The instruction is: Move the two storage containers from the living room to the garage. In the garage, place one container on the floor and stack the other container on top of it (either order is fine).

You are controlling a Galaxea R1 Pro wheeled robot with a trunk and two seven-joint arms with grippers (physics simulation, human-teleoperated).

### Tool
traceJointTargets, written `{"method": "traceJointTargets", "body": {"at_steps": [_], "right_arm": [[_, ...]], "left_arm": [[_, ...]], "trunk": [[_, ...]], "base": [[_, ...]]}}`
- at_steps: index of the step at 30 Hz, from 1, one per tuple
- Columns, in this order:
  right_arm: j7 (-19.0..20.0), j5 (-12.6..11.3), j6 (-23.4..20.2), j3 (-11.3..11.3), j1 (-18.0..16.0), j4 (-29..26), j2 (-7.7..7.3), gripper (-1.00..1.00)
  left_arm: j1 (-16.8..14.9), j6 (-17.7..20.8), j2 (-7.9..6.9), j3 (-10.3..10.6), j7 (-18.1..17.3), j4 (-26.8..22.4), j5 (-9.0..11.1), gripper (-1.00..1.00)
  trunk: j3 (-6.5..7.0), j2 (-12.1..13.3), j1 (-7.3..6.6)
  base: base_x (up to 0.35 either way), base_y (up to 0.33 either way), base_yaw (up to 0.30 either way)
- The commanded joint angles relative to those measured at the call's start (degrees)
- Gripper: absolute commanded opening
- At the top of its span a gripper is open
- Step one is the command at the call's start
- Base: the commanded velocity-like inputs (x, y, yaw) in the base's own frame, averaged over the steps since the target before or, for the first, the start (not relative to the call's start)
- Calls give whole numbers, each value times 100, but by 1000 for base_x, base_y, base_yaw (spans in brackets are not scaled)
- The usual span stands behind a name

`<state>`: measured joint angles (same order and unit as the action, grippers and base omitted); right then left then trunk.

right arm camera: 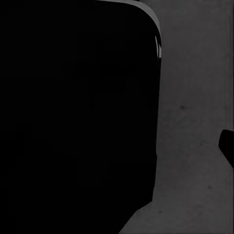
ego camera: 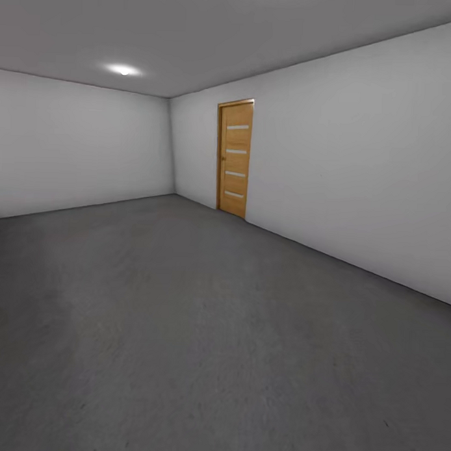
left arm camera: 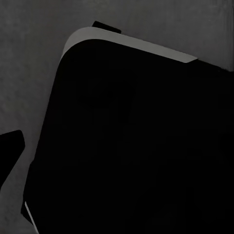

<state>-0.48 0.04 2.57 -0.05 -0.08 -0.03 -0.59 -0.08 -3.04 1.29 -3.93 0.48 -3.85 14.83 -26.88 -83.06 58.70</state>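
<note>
The garage showed as a bare room: a dark grey, mottled concrete floor (ego camera: 182, 341) spread from the near edge of the head view to the far walls, with nothing standing on the stretch in sight. Plain light-grey walls (ego camera: 357, 171) closed it in on the far side and on the right, meeting at a corner. Just right of that corner, set into the right-hand wall, stood a narrow honey-brown wooden door (ego camera: 235, 158) with four pale horizontal strips down its panel, its foot touching the floor's edge. A small round ceiling light (ego camera: 124, 70) glowed on the grey ceiling above the far wall.

In the left wrist view, a large black rounded-corner body with a thin pale-grey rim (left arm camera: 131, 146) covered most of the frame, blocking whatever lay past it; the same rough grey concrete showed around its edge. A small black shape poked in from one side, but it was too dark to name. The right wrist view was much the same, a black rounded mass (right arm camera: 73, 117) hiding most of the concrete beside it.

Whether the left hand or the right hand was open or closed could not be told.
</note>
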Motion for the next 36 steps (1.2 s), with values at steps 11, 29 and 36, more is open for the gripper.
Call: {"method": "traceJointTargets", "body": {"at_steps": [11,29,36], "right_arm": [[-5,-3,17,-4,-1,-1,4,100],[-5,-4,15,-4,-1,0,4,100],[-5,1,15,-4,-1,-2,-2,100]], "left_arm": [[-1,-7,3,-34,5,-2,3,100],[-1,-3,1,-29,5,-2,11,100],[-1,-3,0,-29,5,-2,11,100]], "trunk": [[-5,-2,3],[-5,-2,3],[-5,-2,3]], "base": [[321,0,0],[321,0,0],[321,0,0]]}}
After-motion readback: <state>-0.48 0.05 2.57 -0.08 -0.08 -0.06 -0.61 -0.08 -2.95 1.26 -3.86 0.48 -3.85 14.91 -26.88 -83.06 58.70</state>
